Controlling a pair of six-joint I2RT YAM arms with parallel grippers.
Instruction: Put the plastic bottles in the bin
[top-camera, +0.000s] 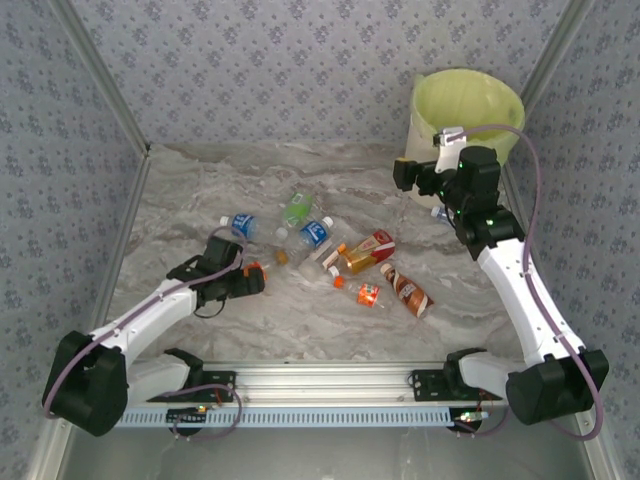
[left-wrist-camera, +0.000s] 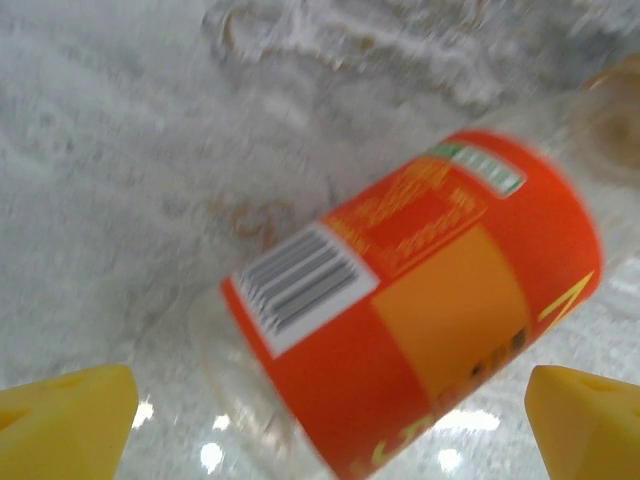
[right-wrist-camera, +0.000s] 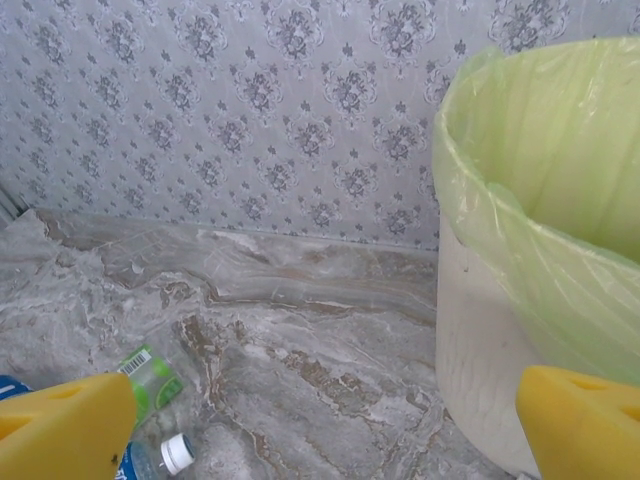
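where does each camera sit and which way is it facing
Top external: above and behind the arm bases, looking down on the marble table; left arm, right arm, scattered bottles and bin show.
Left wrist: on the left arm, looking down close on an orange-labelled bottle between open left fingers.
Right wrist: on the right arm, facing the back wall and bin, open right fingers at bottom corners.
Shared: top and right wrist both catch the bin.

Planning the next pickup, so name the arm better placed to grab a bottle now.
Left, likely. The left end effector, open, hovers right over the orange-labelled plastic bottle, framed between its fingers in the wrist view. The right end effector, also open, is beside the bin, away from the remaining bottles.
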